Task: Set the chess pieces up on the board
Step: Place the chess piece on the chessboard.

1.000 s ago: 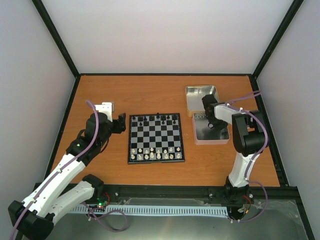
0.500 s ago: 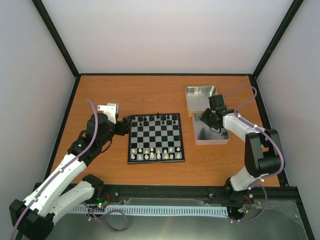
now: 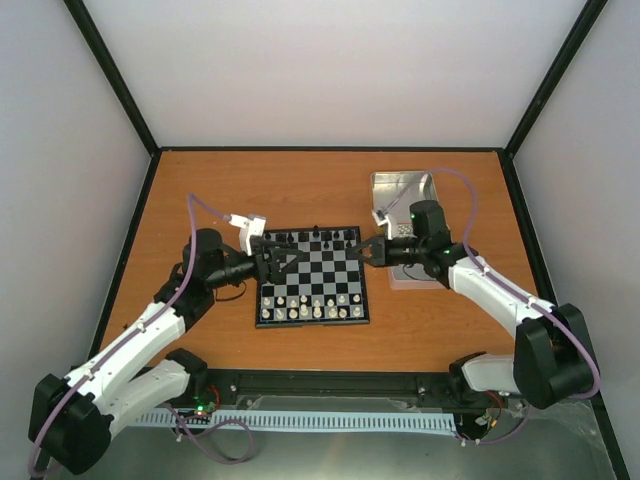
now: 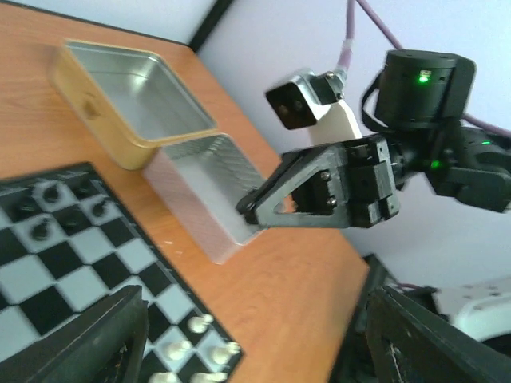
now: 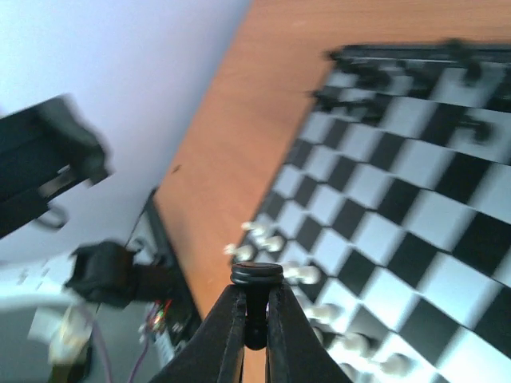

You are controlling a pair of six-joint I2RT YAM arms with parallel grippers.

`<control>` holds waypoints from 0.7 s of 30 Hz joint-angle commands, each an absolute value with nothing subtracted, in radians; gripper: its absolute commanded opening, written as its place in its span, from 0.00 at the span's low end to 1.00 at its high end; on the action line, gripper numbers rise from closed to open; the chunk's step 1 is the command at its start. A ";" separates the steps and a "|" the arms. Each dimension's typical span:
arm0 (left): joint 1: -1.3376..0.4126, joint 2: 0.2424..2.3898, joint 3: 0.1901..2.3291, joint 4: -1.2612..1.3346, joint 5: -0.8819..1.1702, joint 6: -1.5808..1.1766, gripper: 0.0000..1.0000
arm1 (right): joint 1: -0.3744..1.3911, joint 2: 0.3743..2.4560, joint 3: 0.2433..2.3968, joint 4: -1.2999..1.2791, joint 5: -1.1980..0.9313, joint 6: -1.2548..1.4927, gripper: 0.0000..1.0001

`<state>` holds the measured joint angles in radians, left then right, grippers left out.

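Note:
The board lies mid-table, with black chess pieces along its far row and white ones on the two near rows. My right gripper hovers at the board's far right edge. It is shut on a small black chess piece, whose round base sticks out past the fingertips. My left gripper is open over the board's left side and holds nothing. In the left wrist view its fingers frame the board's corner and the right gripper.
Two metal tins stand right of the board: a gold-rimmed one farther back and a silver one nearer, partly under the right arm. Both tins look empty in the left wrist view. Black frame rails edge the table.
The right gripper has left the nearer tin and swung left to the board's edge with the black piece. The left gripper has moved right, over the board's left side.

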<state>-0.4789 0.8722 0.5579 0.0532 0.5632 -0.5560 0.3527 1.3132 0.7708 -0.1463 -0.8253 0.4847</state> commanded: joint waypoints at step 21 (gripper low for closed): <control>-0.477 1.064 0.510 0.442 0.951 -1.057 0.65 | 0.604 1.446 0.985 -0.119 -1.099 0.176 0.03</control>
